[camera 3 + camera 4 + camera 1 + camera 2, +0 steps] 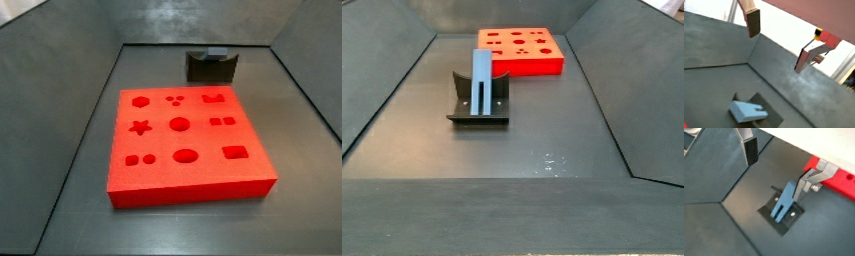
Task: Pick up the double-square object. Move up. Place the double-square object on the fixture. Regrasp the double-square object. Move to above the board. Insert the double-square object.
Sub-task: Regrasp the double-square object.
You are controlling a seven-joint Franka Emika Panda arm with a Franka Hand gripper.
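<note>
The double-square object (785,202) rests in the fixture (783,219) below the wide, empty claw (777,165).

The double-square object (482,85), a slate-blue elongated bar with a groove down its face, rests at a slant in the fixture (460,108), leaning back against the fixture's dark upright wall. In a wrist view its lower end (784,205) rests on the dark base plate.

The fixture (211,66) is a near-black bracket with a U-shaped notch in its top, standing on the grey floor at 12 o'clock from the board (181,165) in a side view, just beside its far edge.

The board is a thick red-orange slab lying flat, its top face cut with star, hexagon, circle and square recesses.

The gripper (777,158) hangs above the bar, jaws apart, holding nothing.
</note>
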